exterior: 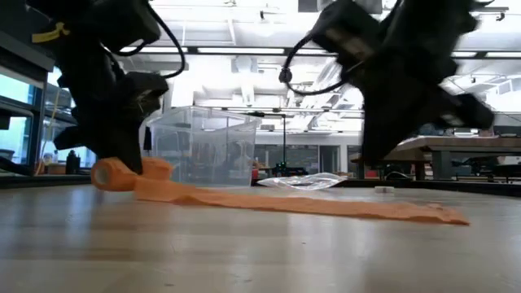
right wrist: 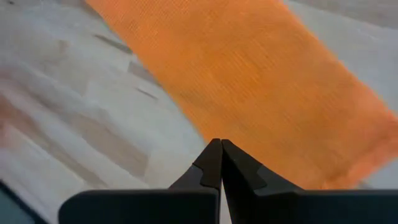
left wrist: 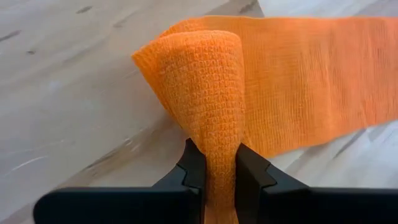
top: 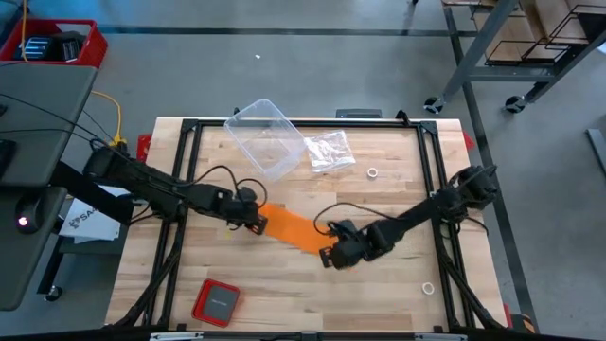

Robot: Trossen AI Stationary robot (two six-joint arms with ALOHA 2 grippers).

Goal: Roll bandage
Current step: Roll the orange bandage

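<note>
The bandage (top: 287,226) lies on the wooden table (top: 379,294) as a flat orange band, just in front of the clear plastic tub (top: 268,138), with its long axis running on a diagonal from the end nearer that tub, on the left arm's side, down to the free end on the right arm's side. The weave is open and crinkled; it appears light, limp and slightly clingy, so it should fold and bunch readily, carry no load along its length, and shift or skew if pulled off line. The left claw (left wrist: 212,165) stands nearly closed, its two dark fingers (left wrist: 193,168) pinching the started end, which is doubled over into a loose first turn standing up from the table. The low view shows this turn as a small roll (exterior: 114,175) under that claw, the rest trailing flat away from it. The sensible hold is that started end, across the full width, so the edges stay aligned. The right claw (right wrist: 221,152) is fully closed with nothing between its fingers; it hangs at the far end of the band from the tub. Its tips do not press the fabric.
</note>
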